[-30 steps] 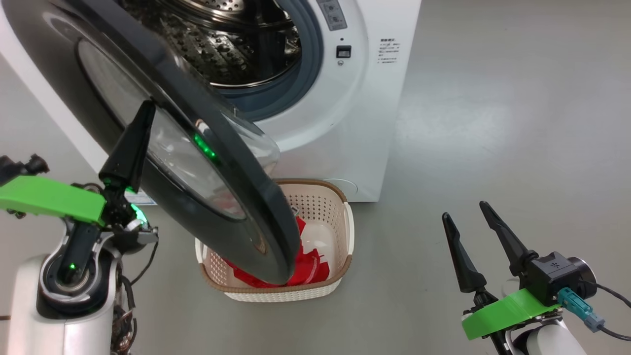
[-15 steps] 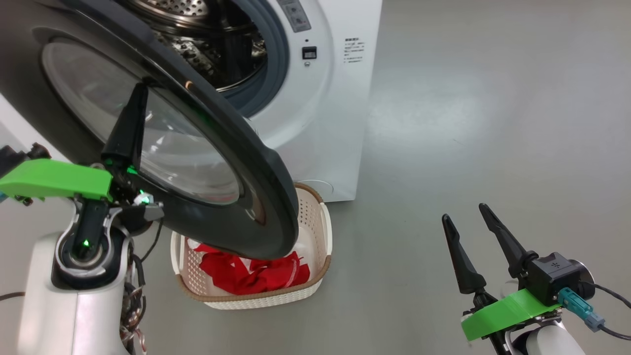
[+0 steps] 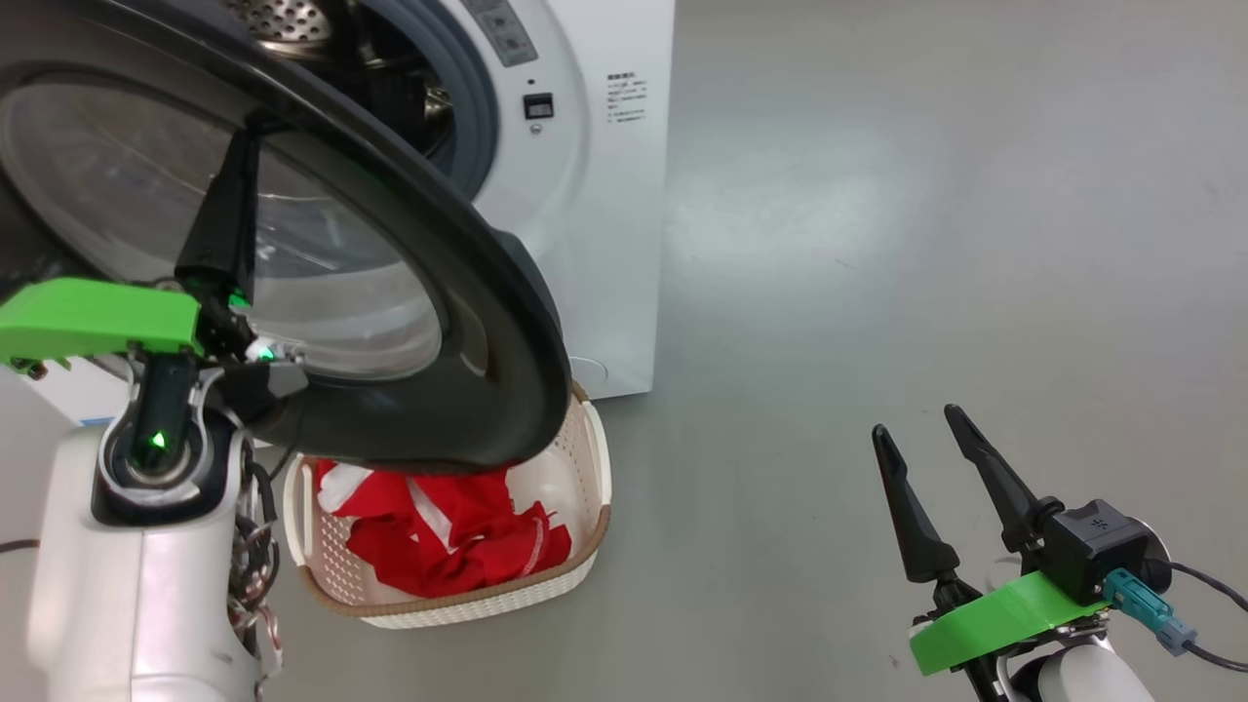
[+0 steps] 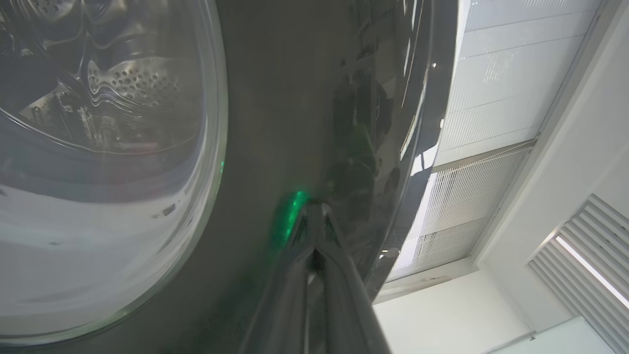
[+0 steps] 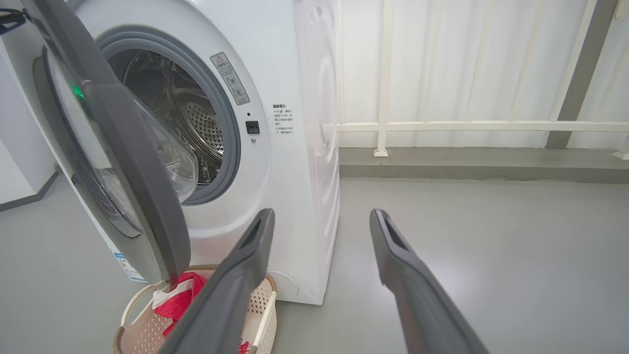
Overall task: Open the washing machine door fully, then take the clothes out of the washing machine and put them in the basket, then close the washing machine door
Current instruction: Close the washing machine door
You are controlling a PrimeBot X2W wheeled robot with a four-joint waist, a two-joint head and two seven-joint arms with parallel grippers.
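This is a laundry corner in a plain utility-type room, more test space than home. A white washer (image 5: pixel 304 147) stands free on a smooth grey floor (image 3: pixel 926 244), with a basket (image 3: pixel 487 606) of red clothes (image 3: pixel 439 546) set in front of it. Behind it a white rail (image 5: pixel 442 126) runs before pale ribbed panels (image 5: pixel 467 59), with a grey post (image 5: pixel 575 73) at one end. The walls (image 5: pixel 19 147) are white with a grey skirting (image 5: pixel 29 193). Overhead, the left wrist view gives a white slatted ceiling (image 4: pixel 501 64) and a louvred vent (image 4: pixel 594 255).
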